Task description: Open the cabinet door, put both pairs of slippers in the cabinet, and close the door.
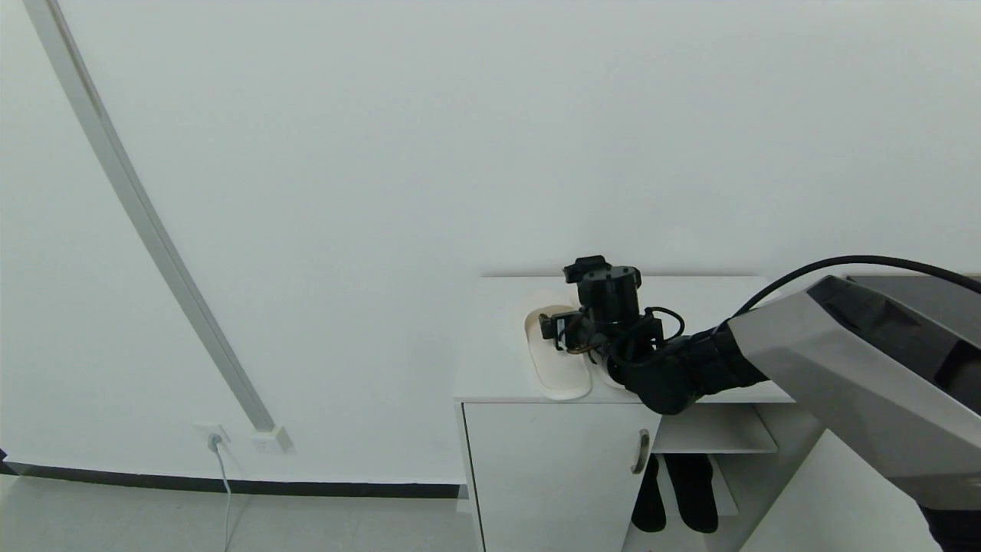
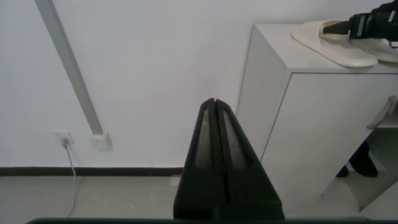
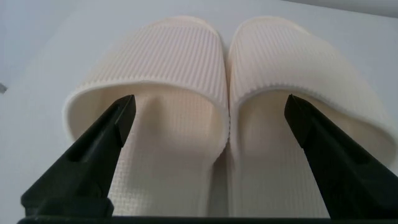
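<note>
Furniture on the right of the scene is a low white box-shaped cabinet (image 1: 498, 360). Its flat white left door (image 1: 552, 475), with a curved metal handle (image 1: 641, 451) at its right edge, is shut. The compartment to the right stands open, with a white shelf (image 1: 709, 429) across it. A pair of black slippers (image 1: 678, 491) lies side by side on the level below.

A pair of cream ribbed foam slippers (image 1: 559, 368) lies on the cabinet's top, the two touching, heels close to the near edge. Bare top spreads to their left and behind them up to the wall.

The black right gripper (image 1: 563, 331) sits low over the cream pair. Its fingers (image 3: 93, 162) are spread wide, one tip before each slipper's strap opening. Whether they touch the foam cannot be told.

The black left gripper (image 2: 214, 106) is low, left of the cabinet and well apart from the slippers. Its fingers are pressed together on nothing, with bare wall and floor beyond it.
</note>
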